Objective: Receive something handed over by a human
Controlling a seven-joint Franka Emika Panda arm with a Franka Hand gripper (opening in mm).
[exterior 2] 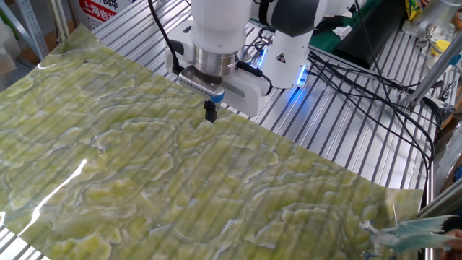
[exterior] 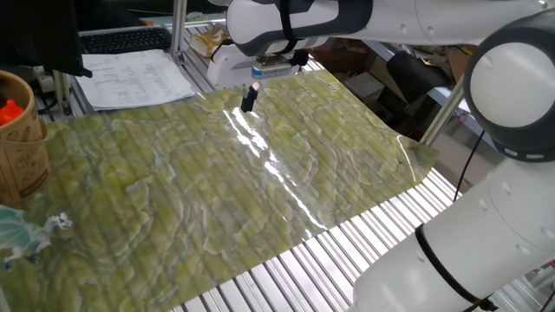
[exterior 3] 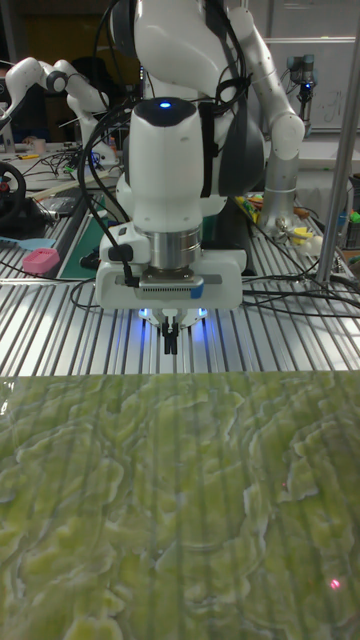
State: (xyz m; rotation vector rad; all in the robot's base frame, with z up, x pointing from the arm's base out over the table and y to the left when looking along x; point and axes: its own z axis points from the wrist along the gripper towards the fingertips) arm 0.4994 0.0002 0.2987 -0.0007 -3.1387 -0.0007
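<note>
Hanging above the far edge of a green-and-yellow marbled plastic sheet [exterior: 260, 182], the white and grey robot arm's hand [exterior: 250, 98] points straight down, its two thin black fingers [exterior 2: 210, 111] pressed together with nothing between them. In the tall fixed view the hand [exterior 3: 172, 338] sits just over the sheet's edge, with blue light glowing beneath the wrist. The sheet covers a ribbed silver metal tabletop [exterior 2: 346, 137].

A small pale blue and white toy dragon with wings shows at the left edge of one fixed view, low over the sheet's near corner, well apart from the hand. In the other fixed view the same toy [exterior 2: 408, 235] pokes in at the bottom right corner; whatever holds it is out of frame.

A light wooden cup with carved pattern and orange contents [exterior: 19, 132] stands on the sheet near the blue dragon. Printed white paper sheets [exterior: 139, 76] lie beyond the sheet; their text is too small to read. A red and white sign [exterior 2: 101, 7] at the top of the other fixed view carries characters I cannot make out.
</note>
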